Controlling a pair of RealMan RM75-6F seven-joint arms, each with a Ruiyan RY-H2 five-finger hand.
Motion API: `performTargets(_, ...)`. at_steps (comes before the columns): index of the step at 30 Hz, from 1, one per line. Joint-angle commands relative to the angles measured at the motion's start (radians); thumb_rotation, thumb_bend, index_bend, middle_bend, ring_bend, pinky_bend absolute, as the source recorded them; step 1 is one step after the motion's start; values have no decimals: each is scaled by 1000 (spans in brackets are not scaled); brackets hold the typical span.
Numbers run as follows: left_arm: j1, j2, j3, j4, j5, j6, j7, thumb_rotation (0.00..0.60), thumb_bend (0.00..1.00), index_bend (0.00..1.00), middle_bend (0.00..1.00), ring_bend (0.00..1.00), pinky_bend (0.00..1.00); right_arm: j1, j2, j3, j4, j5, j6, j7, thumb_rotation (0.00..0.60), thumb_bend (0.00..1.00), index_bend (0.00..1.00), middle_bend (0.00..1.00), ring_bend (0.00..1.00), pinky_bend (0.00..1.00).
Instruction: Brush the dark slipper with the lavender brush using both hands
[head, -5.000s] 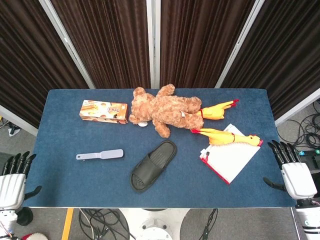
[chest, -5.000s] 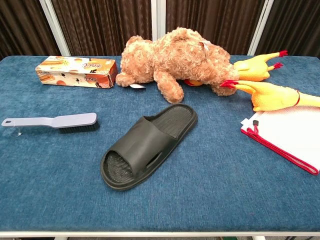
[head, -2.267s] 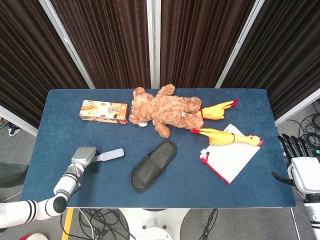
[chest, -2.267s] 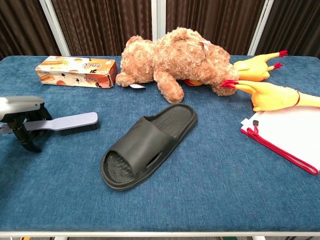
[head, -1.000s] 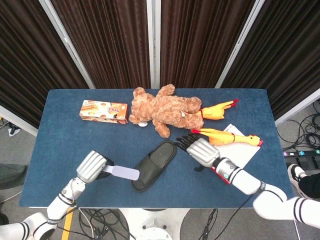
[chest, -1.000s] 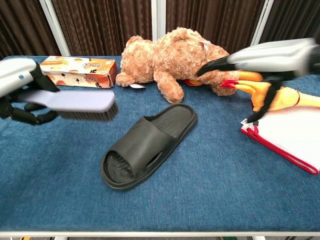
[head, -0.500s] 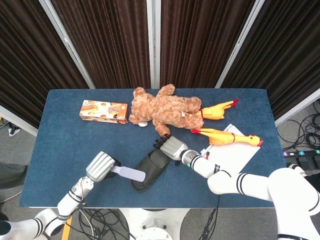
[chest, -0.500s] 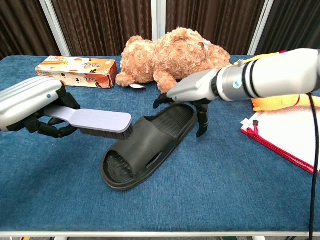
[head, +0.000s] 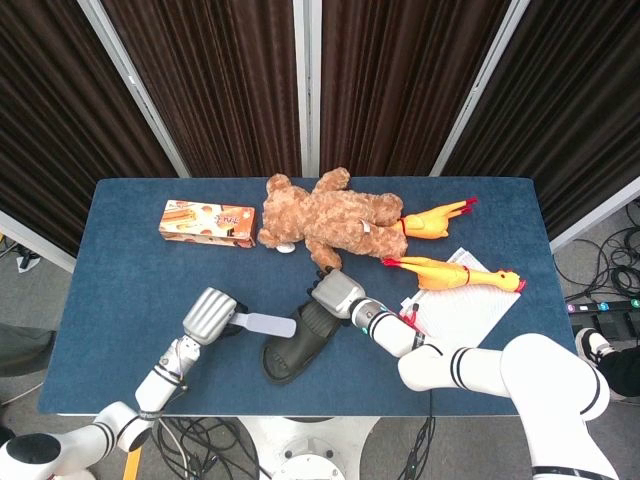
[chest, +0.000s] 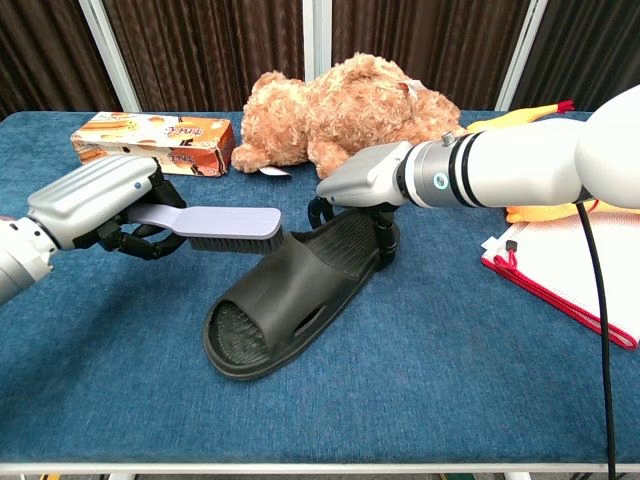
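Note:
The dark slipper (chest: 285, 300) lies diagonally at mid-table, toe opening toward the front left; the head view also shows the slipper (head: 288, 352). My right hand (chest: 368, 178) comes in from the right and grips its heel end, fingers (chest: 385, 240) down either side, and the heel looks slightly lifted. My left hand (chest: 98, 205) holds the handle of the lavender brush (chest: 218, 222). The brush is level, bristles down, its head at the slipper's left edge near the strap. In the head view, the left hand (head: 210, 314) and brush (head: 264, 324) sit left of the right hand (head: 335, 292).
A brown teddy bear (chest: 345, 110) lies just behind the slipper. An orange biscuit box (chest: 150, 143) stands at the back left. Two yellow rubber chickens (head: 450, 272) and a white red-edged pouch (chest: 570, 265) lie to the right. The table's front edge (chest: 320, 466) is close.
My left hand has carried the brush right and slightly back, up to the slipper. My right hand has come down and closed on the slipper's heel, which has shifted a little.

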Motion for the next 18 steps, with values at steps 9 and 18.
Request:
performTargets(9, 3, -123, 27, 161, 9, 18, -15, 600, 484, 1000, 1000, 1000, 1000, -2, 1, -1, -2, -17, 6, 27, 600, 94, 436, 327, 124, 193)
performTargets(18, 28, -105, 109, 106, 68, 48, -8, 600, 503, 1000, 1000, 1000, 1000, 3, 1, -1, -4, -9, 7, 38, 600, 94, 436, 327, 124, 199)
